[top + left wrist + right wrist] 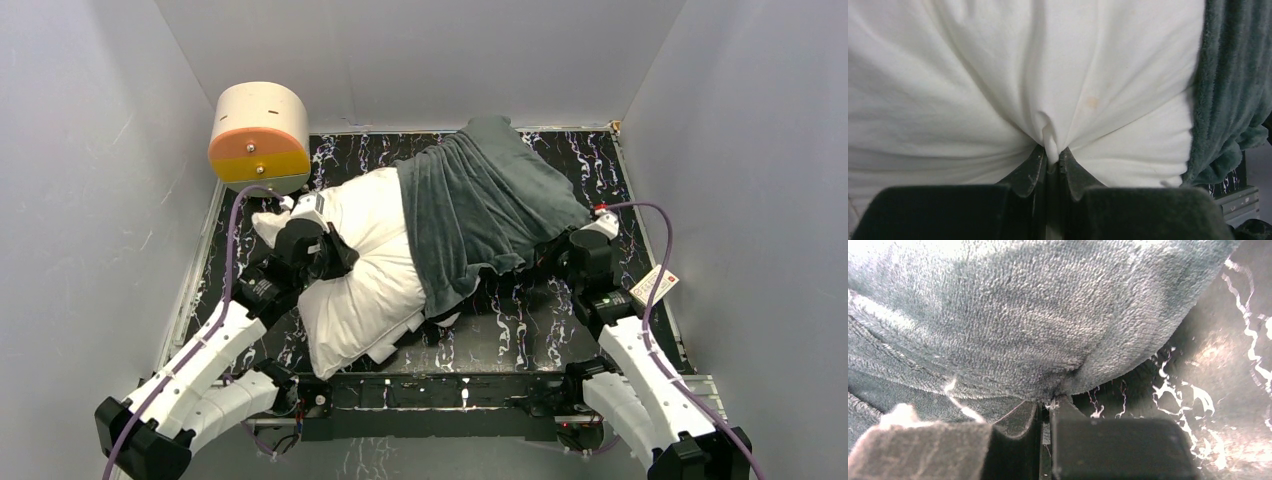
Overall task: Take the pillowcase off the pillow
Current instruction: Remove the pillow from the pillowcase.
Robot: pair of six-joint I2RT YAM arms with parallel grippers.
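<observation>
At centre-left the left gripper [1052, 157] is pinching a white pillow [365, 275] fold, while centre-right the right gripper [1050, 402] is pinching the grey-green pillowcase [480, 210] edge.

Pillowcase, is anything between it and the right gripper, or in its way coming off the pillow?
Nothing visible does. The right gripper has its jaws shut directly on the pillowcase edge, the left gripper pinches the bare pillow, and the cylinder stands far left, away from the pillowcase.
</observation>
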